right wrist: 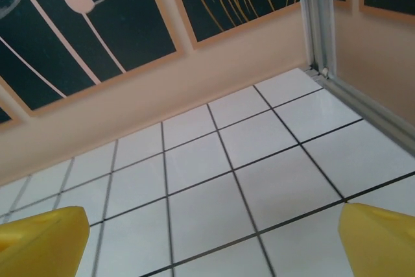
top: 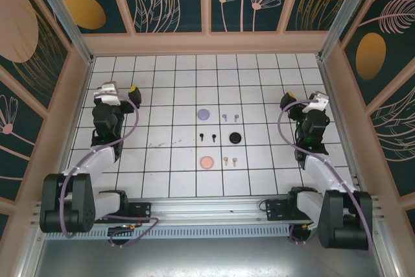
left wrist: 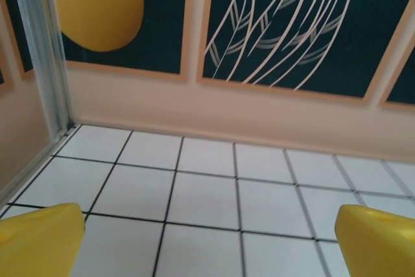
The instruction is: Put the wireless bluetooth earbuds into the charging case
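The left gripper (top: 120, 89) and right gripper (top: 302, 100) are being held wide and empty, well apart from the earbuds (top: 214, 137) lying on the bench (top: 162, 180) by their cases (top: 235, 137). One stem should be pinched from above.

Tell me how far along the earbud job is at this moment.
Done: nothing yet. The lilac earbuds, black earbuds and pink earbuds all lie on the table beside the lilac case, black case and pink case. In hand: nothing; the left fingers and right fingers are open and empty, out at the sides. Left: seating all six earbuds.
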